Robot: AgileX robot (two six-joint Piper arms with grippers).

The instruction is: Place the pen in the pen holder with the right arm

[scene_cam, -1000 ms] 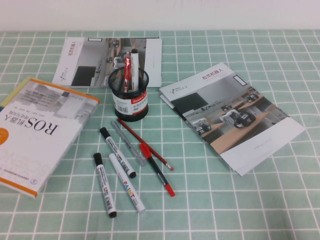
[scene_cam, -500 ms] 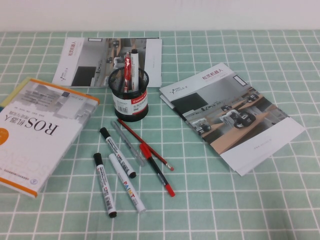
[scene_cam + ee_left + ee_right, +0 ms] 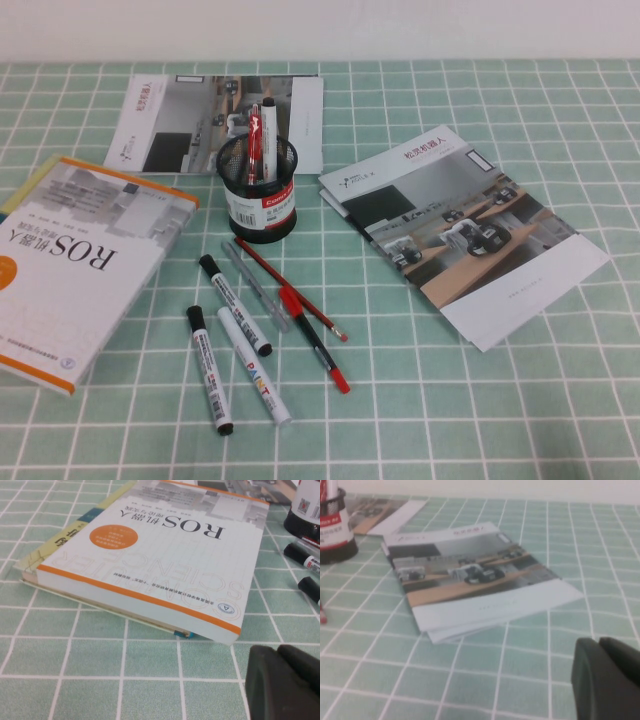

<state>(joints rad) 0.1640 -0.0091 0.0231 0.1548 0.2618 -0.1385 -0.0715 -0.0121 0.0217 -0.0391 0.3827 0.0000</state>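
Two closed, empty tools, left tool [image 3: 286, 682] by the book [image 3: 150, 565], right tool [image 3: 609, 680] by the brochure [image 3: 470, 580]; the pen [image 3: 237, 308], judged light, stiff and slick, suits a mid-barrel pinch.

The high view looks down from the robot's side over the checked tablecloth [image 3: 520, 400], taking in no edge but the far one. The left wrist view sits low and close to the ROS book [image 3: 150, 560] near the left edge. The right wrist view, equally low, faces the brochure [image 3: 470, 575]; both wrist views catch the pen holder [image 3: 335, 525].
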